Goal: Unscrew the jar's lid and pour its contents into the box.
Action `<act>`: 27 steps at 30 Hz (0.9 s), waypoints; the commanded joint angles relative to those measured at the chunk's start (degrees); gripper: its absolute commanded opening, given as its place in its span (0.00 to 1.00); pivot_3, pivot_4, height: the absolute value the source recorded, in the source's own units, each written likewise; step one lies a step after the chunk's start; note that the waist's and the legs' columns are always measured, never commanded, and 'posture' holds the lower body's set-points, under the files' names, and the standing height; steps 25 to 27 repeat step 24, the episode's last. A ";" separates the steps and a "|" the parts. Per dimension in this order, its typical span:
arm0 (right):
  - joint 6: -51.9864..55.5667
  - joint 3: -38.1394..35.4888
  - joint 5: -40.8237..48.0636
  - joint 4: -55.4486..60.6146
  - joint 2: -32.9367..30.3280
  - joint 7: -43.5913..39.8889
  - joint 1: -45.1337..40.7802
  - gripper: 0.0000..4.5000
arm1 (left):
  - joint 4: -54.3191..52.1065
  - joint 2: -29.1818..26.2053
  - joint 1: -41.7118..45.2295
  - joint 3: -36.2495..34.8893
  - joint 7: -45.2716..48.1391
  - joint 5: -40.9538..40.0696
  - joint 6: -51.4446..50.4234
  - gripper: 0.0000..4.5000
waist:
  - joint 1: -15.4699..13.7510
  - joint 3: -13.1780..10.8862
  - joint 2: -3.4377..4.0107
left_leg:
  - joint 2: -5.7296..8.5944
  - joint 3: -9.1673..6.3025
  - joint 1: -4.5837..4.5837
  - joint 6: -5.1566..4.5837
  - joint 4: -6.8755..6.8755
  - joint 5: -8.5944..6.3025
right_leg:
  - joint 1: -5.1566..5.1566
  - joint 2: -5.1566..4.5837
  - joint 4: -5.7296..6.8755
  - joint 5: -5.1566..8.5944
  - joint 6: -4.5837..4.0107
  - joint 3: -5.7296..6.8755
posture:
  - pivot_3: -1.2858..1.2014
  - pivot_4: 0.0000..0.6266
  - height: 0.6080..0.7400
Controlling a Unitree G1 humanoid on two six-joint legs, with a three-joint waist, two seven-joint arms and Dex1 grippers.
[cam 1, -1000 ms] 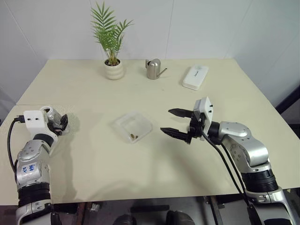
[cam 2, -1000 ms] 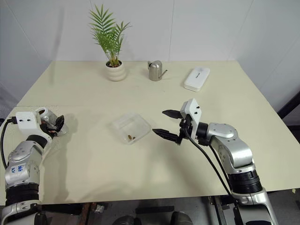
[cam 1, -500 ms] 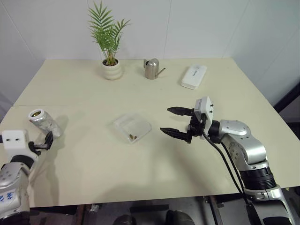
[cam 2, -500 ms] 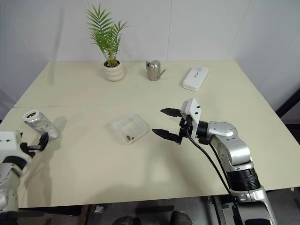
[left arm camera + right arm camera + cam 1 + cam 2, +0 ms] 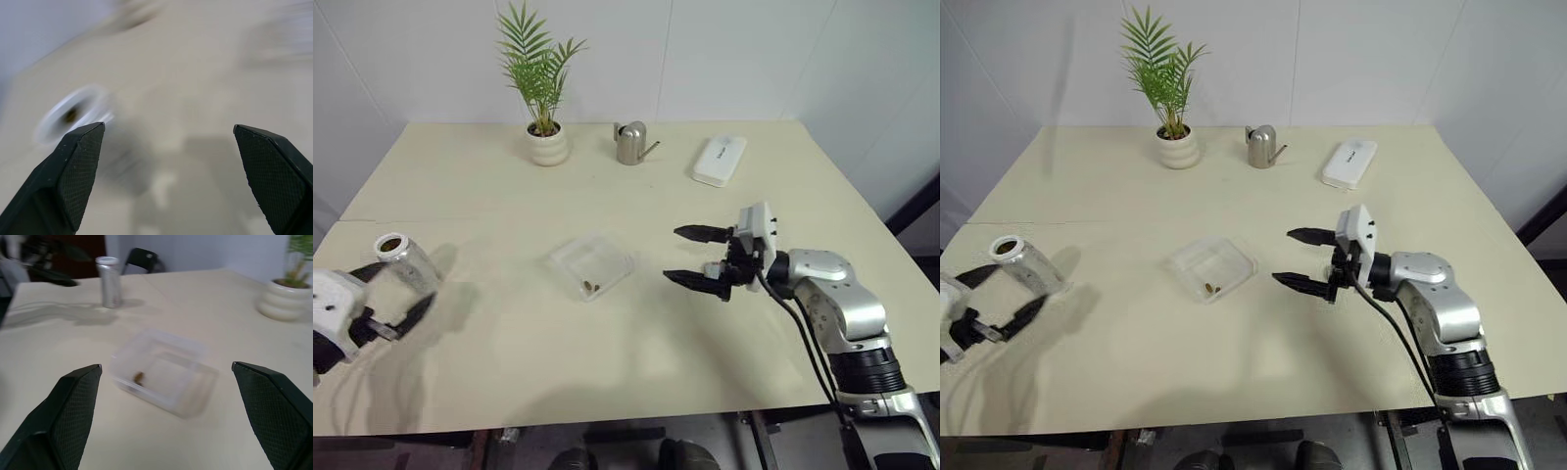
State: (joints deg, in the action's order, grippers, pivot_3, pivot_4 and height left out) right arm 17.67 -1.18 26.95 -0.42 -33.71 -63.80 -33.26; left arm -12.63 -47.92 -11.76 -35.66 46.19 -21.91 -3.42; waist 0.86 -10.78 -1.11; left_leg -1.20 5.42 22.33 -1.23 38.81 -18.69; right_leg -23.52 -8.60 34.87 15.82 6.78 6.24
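Jaws wide and empty on both arms: in the left eye view the left gripper [image 5: 389, 299] has drawn back from the small silver open-topped jar [image 5: 403, 259], which now stands alone on the cream worktop [image 5: 636, 196]. The right gripper [image 5: 697, 257] hovers level, shifted slightly away from the shallow clear plastic box [image 5: 591, 264] holding tiny brown contents [image 5: 590, 286]. The right wrist view shows box and jar well apart.

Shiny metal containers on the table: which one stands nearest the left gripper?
The jar, open-topped at the table's left edge, just beyond the left gripper; the spouted watering can stands far back.
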 commanded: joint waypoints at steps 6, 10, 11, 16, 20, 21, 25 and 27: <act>-3.88 -3.54 -0.61 -3.35 -7.68 -6.05 -1.36 1.00 | -2.12 -5.96 8.65 11.61 10.33 -0.31 2.80 1.00 | 0.46 -0.06 0.10 | -0.02 0.25 -0.01 -0.09 -0.04 0.04 | 0.00 0.34 -0.06 0.01 0.00 0.04 | 0.52 0.24 1.00; -4.95 -3.94 -1.59 -4.65 -10.42 -7.31 -1.10 1.00 | -0.29 -4.57 15.28 14.92 9.38 -2.30 -1.52 1.00 | 0.66 -0.06 0.11 | -0.02 0.28 -0.02 -0.14 0.01 0.06 | 0.01 0.35 -0.01 -0.01 0.02 0.02 | 0.52 0.24 1.00; -4.79 -4.15 -1.71 -4.08 -10.95 -7.01 -0.51 1.00 | 0.53 -4.21 16.59 15.61 9.69 -2.88 -2.53 1.00 | 0.71 -0.06 0.11 | -0.02 0.30 -0.02 -0.14 0.01 0.06 | 0.00 0.35 0.01 -0.01 0.02 0.02 | 0.52 0.24 1.00; -4.72 -6.20 -2.15 -3.59 -11.69 -3.97 1.64 1.00 | 2.46 -3.29 20.09 17.93 10.55 -2.54 -3.54 1.00 | 0.70 -0.06 0.10 | -0.08 0.42 -0.06 -0.14 0.07 0.07 | -0.01 0.42 0.04 -0.01 0.02 0.03 | 0.52 0.24 1.00; -6.01 -6.99 -2.69 -4.39 -11.07 -2.61 3.22 1.00 | 2.07 -3.19 20.04 17.97 10.58 -2.40 -3.77 1.00 | 0.63 -0.06 0.10 | -0.08 0.43 -0.05 -0.14 0.13 0.06 | 0.00 0.43 0.04 -0.01 0.03 0.02 | 0.52 0.24 1.00; -6.33 -6.94 -2.82 -4.48 -10.74 -2.25 3.61 1.00 | 1.55 -3.34 19.52 17.57 10.67 -2.68 -4.14 1.00 | 0.63 -0.06 0.10 | -0.08 0.43 -0.05 -0.14 0.13 0.06 | 0.00 0.43 0.04 -0.01 0.03 0.02 | 0.52 0.24 1.00; -6.86 -6.41 -2.81 -3.21 -9.69 -1.35 4.88 1.00 | 0.51 -3.77 17.48 15.69 10.28 -2.99 -5.26 1.00 | 0.69 -0.06 0.10 | -0.11 0.45 -0.07 -0.14 0.14 0.06 | 0.00 0.43 0.06 -0.01 0.03 -0.01 | 0.52 0.24 1.00; -6.86 -6.41 -2.81 -3.21 -9.69 -1.35 4.88 1.00 | 0.51 -3.77 17.48 15.69 10.28 -2.99 -5.26 1.00 | 0.69 -0.06 0.10 | -0.11 0.45 -0.07 -0.14 0.14 0.06 | 0.00 0.43 0.06 -0.01 0.03 -0.01 | 0.52 0.24 1.00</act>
